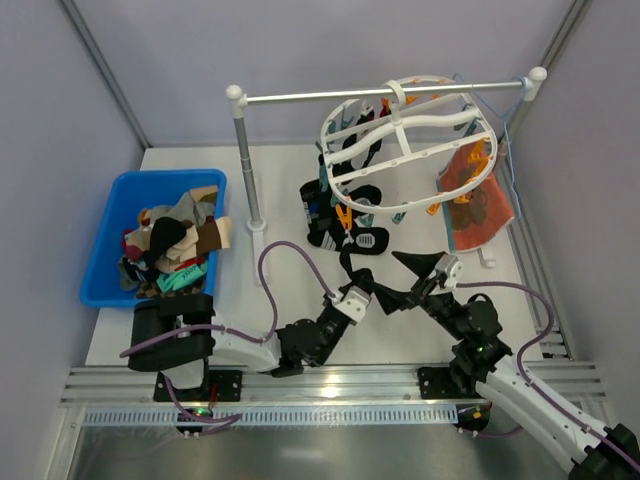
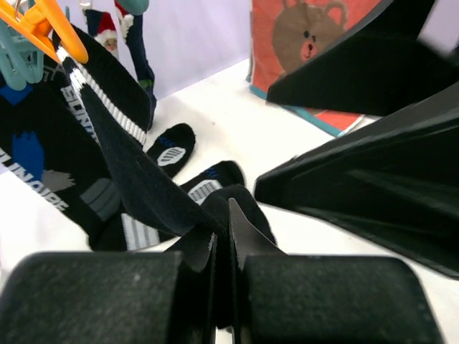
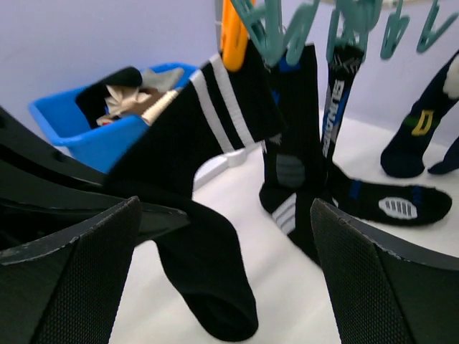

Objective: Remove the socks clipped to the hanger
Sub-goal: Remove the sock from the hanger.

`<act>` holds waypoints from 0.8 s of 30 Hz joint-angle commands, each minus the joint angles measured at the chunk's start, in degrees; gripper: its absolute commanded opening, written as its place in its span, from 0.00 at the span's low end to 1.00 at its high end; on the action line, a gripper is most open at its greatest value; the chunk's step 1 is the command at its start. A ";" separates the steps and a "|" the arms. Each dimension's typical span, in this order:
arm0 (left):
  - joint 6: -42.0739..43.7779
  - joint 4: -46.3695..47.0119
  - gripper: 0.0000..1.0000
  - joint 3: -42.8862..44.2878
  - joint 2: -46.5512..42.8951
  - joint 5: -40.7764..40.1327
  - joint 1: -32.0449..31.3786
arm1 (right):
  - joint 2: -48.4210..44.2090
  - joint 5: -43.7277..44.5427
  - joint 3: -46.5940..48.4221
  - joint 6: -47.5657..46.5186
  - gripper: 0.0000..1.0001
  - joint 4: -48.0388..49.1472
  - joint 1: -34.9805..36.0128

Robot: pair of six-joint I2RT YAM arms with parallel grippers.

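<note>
1. Sock of black fabric with white stripes (image 2: 136, 179): pinched in the fully closed jaws of left gripper (image 2: 224, 261), stretched up from them to orange plastic clip (image 2: 50, 25).
2. White plastic oval hanger (image 1: 400, 130): above and beyond both jaws, with other dark socks (image 3: 297, 165) clipped on.
3. Right gripper (image 3: 228, 236): jaws spread wide, gripping nothing, just beside left jaws.

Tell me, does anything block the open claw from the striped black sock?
Nothing visible does. The striped black sock hangs from its orange clip straight ahead of the open right gripper. The left gripper pinches it lower down, off to one side.
</note>
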 commanded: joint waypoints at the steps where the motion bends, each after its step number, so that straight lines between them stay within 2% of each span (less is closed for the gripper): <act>1: 3.47 14.64 0.00 2.36 1.12 -4.36 -0.23 | -3.62 -3.38 -2.23 1.66 1.00 -0.68 0.00; 7: 5.14 14.64 0.00 2.63 -1.25 -5.59 -0.06 | 2.34 -7.17 -2.24 0.43 1.00 3.09 0.26; 15: 1.36 14.64 0.00 0.60 -3.72 -2.78 -0.06 | 10.69 -9.10 -2.06 -2.91 1.00 8.98 2.20; 24: -5.57 14.55 0.00 -0.36 -3.36 3.37 -0.23 | 22.03 -4.97 0.31 -7.66 1.00 11.09 7.12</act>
